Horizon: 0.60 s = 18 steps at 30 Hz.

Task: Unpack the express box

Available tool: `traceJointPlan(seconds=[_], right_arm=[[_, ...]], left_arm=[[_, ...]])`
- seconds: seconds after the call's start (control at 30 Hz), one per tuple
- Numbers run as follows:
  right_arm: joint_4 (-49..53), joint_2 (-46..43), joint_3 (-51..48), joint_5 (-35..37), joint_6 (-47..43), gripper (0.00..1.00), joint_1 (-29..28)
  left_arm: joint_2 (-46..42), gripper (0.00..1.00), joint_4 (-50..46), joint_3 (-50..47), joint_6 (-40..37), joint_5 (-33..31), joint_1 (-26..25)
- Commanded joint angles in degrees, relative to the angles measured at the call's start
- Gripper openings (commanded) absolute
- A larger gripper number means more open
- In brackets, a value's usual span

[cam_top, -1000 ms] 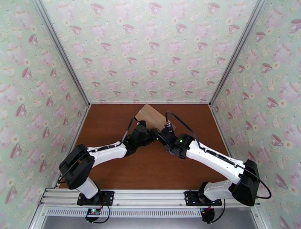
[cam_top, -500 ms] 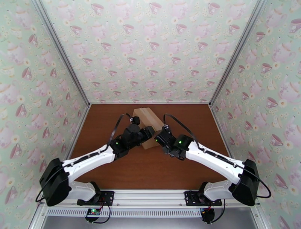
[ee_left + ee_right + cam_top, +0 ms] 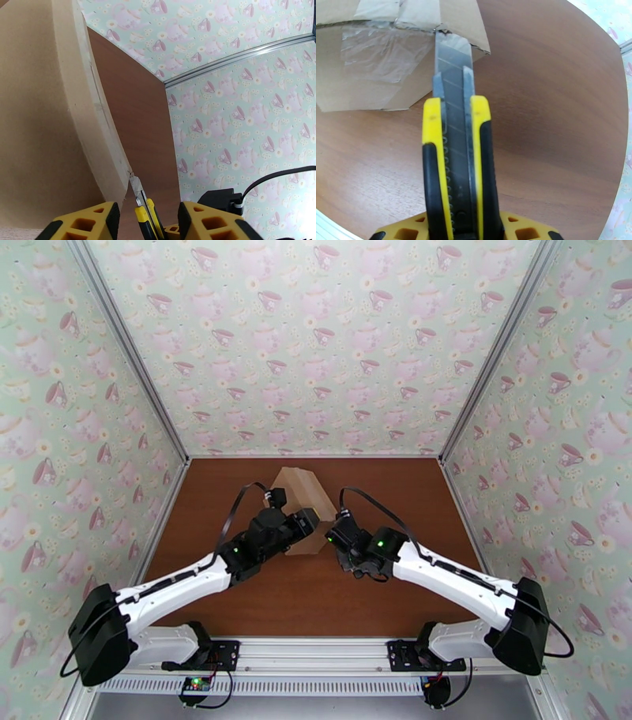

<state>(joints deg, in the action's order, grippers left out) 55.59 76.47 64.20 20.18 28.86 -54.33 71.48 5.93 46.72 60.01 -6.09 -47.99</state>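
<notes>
— Where's the box (image 3: 306,489)?
— On the table (image 3: 332,603), about the middle and toward the far side, well off the walls. Both arms reach in to it from the near edge, one from each side, and their wrists nearly meet in front of it.
— Lying flat?
— Hard to say from above. It looks tipped up on an edge, but I wouldn't swear to it.
— What's the right gripper (image 3: 464,231) got?
— A knife (image 3: 458,165), yellow and black, clamped between its fingers, the handle running straight out ahead. The blade (image 3: 452,67) is slid out a good way.
— And the tip?
— Right at the box, at the corner where a flap (image 3: 462,19) edge meets the clear tape (image 3: 375,55). The tape there is wrinkled and the cardboard beside the tip is a little ragged.
— The left gripper (image 3: 148,225)?
— Jaws partway apart, nothing pinched between them. The box's side rises just beside one finger (image 3: 85,225). I can't tell whether that finger touches the cardboard.
— Anything in the gap?
— Looking through it you see the knife edge-on, its tip against the box's rim.
— Is the box open?
— No, the flaps look closed and taped.
</notes>
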Motion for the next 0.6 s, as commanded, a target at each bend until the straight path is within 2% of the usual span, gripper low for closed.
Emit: traceJointPlan(seconds=[0.0,0.37,0.57], right_arm=[[-3.1,-0.6,1.4,-3.8,-2.3,0.00,-0.7],[-3.0,0.9,5.2,-6.0,-4.4,0.00,-0.8],[-0.7,-0.7,4.0,-5.1,-4.2,0.00,-1.0]], left_arm=[[-1.4,0.47,-7.7,-3.2,0.9,-0.8,-0.4],[-8.3,0.47,-12.9,-9.8,4.2,-2.8,-1.5],[-9.1,0.47,-12.9,-9.8,3.9,-3.8,-1.8]])
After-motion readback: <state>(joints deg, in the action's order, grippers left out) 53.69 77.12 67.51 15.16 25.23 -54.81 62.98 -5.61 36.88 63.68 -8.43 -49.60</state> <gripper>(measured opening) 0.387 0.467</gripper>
